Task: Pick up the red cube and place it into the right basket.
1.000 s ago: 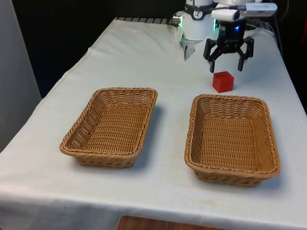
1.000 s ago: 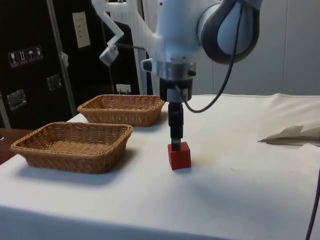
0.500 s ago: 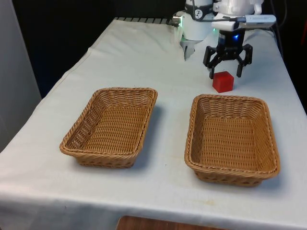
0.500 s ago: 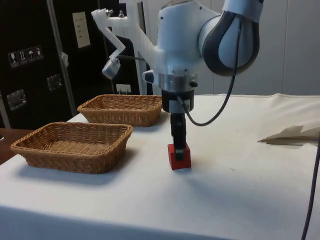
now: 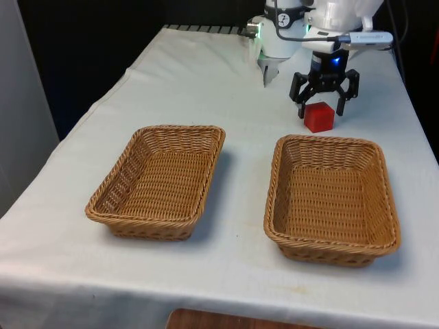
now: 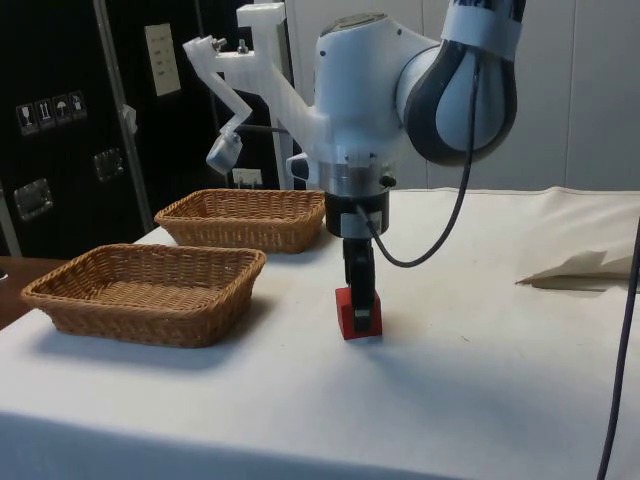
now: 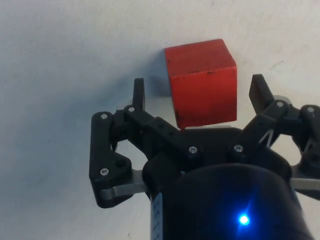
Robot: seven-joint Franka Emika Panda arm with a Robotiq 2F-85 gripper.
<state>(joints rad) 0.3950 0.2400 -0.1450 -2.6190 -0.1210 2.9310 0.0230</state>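
The arm points straight down, and the gripper [image 5: 322, 103] is lowered around the cube [image 5: 319, 117] – its fingers [image 7: 138, 93] are spread apart, one on each side, not touching it. The cube rests on the cloth [image 5: 206, 75], just behind the right basket [image 5: 332, 197].

Two woven wicker baskets sit side by side on the white-clothed table [image 5: 206, 82], the left basket [image 5: 159, 180] and the right basket [image 5: 330, 197]. Behind the latter rests the red cube [image 5: 319, 116], between the fingers of the black two-finger gripper [image 5: 320, 108].
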